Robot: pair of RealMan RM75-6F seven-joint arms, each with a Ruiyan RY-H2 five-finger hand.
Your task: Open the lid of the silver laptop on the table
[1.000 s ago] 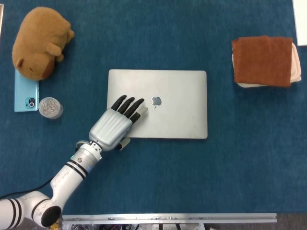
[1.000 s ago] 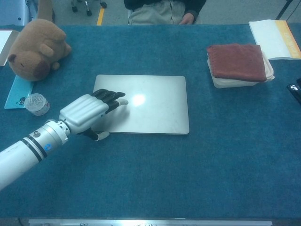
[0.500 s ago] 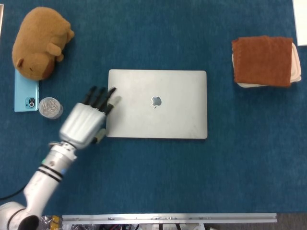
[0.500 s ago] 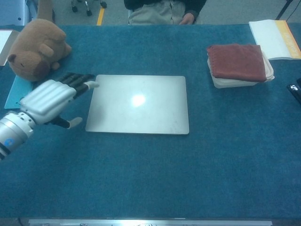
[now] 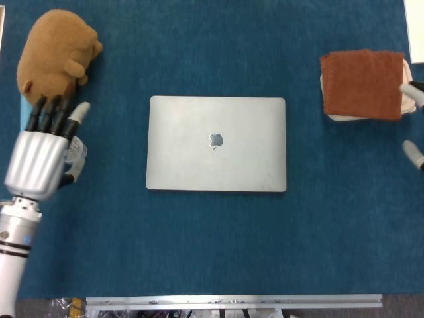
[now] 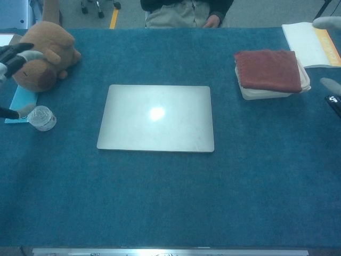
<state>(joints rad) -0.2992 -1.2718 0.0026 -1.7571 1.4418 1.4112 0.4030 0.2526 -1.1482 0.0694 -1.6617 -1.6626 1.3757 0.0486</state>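
The silver laptop (image 5: pixel 216 144) lies shut and flat in the middle of the blue table, logo up; the chest view shows the laptop (image 6: pixel 155 118) with its lid down too. My left hand (image 5: pixel 40 156) hovers well to the left of it, fingers straight and apart, holding nothing, over the phone and jar. Only the dark, pale-tipped fingers and thumb of the left hand (image 6: pixel 13 56) show at the chest view's left edge. At the right edge, pale tips of my right hand (image 5: pixel 414 91) peek in beside the towel, spread wide apart; the right hand (image 6: pixel 326 22) also shows there in the chest view.
A brown plush animal (image 5: pixel 56 50) sits at the far left, with a light-blue phone (image 6: pixel 21 101) and a small clear jar (image 6: pixel 41 118) beside it. A rust-red towel (image 5: pixel 363 83) lies on a white container at the right. A book (image 6: pixel 311 42) lies far right.
My left hand has lifted off the laptop lid and swung left, past the laptop's edge to above the phone and jar. Right-hand fingertips have come into view at the right edge. The laptop stays shut.
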